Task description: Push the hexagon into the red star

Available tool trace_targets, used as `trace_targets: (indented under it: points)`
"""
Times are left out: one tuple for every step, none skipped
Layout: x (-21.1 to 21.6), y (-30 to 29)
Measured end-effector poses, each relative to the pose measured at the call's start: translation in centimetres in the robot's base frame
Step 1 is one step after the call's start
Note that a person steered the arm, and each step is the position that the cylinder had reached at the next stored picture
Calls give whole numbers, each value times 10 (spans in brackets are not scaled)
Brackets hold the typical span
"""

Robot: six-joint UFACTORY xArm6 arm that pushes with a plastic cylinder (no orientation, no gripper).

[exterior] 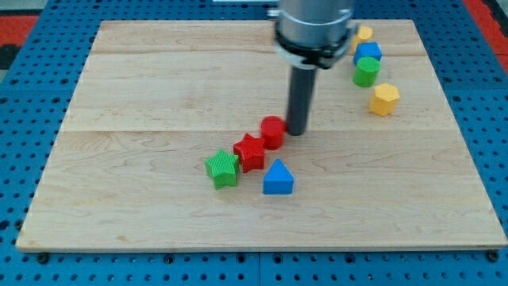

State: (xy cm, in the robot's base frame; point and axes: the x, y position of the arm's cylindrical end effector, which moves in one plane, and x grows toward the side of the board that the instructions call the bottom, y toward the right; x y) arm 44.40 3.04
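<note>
With no gripper to open or close, I have my tip [296,131] touching the red cylinder [272,131] from the view's right, placed so a push leftward and down drives it into the red star [250,152], which it already touches.

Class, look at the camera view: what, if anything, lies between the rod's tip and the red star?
In the camera view, the red cylinder lies between my tip and the red star, beside the tip and touching the star.
</note>
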Motion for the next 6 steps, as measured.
trace_targets:
  points:
    - [14, -46]
    - [-4, 11]
    - [-4, 136]
    - [-13, 219]
    - [-45, 221]
    - [-54, 154]
